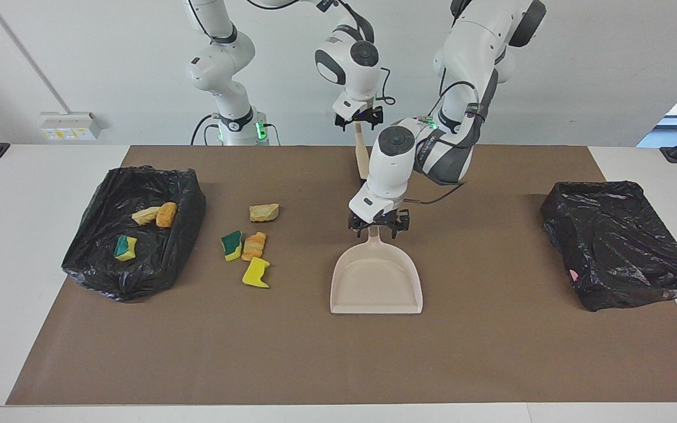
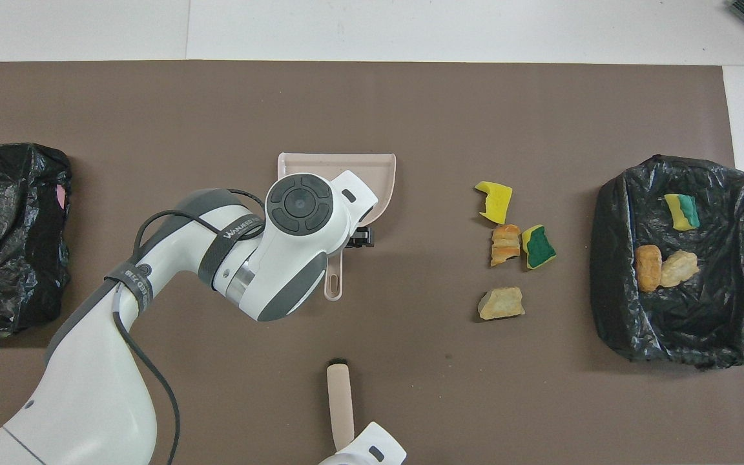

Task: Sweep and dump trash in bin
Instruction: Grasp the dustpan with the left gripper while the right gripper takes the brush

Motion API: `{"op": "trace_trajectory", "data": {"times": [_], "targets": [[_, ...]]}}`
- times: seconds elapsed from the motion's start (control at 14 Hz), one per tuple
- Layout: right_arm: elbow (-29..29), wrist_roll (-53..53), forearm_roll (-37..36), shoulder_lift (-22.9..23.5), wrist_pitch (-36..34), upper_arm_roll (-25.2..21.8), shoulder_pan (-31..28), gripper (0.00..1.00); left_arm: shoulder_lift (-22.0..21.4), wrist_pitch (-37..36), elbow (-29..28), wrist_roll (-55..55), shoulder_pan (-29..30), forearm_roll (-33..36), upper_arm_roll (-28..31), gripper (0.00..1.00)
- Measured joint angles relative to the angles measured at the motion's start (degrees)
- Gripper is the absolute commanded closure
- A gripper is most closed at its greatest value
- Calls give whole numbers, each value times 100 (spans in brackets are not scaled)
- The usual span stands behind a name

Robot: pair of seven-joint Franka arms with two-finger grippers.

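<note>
The beige dustpan (image 1: 376,282) (image 2: 346,169) lies flat mid-mat, its handle pointing toward the robots. My left gripper (image 1: 378,227) is down at that handle, open, with a finger on either side of it. My right gripper (image 1: 360,119) is open at the top of a beige brush (image 1: 362,158) (image 2: 340,400), which hangs over the mat's edge by the robots. Several pieces of trash lie on the mat toward the right arm's end: a tan lump (image 1: 264,212) (image 2: 501,303), a green-yellow sponge (image 1: 232,245), an orange lump (image 1: 254,245) and a yellow scrap (image 1: 255,273).
The bin (image 1: 156,261) (image 2: 701,329), lined with a black bag, sits at the right arm's end and holds three more scraps (image 1: 166,214). A second black-bagged bin (image 1: 617,244) stands at the left arm's end.
</note>
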Motion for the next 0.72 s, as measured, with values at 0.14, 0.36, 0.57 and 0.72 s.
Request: {"op": "trace_trajectory", "data": {"times": [0.14,0.36,0.57,0.72], "targets": [[-75,2,70,13,67,-3,51,10,0,0,0,-1,1,2,1,10],[-106,80,104,13,76,-1,203,93,0,0,0,-2,1,4,1,24],[-113,92,108,12,77,-4,223,100,0,-3,0,-2,1,5,0,65],[-116,102,111,12,78,-7,224,100,1,-9,0,-1,1,6,-7,86]]}}
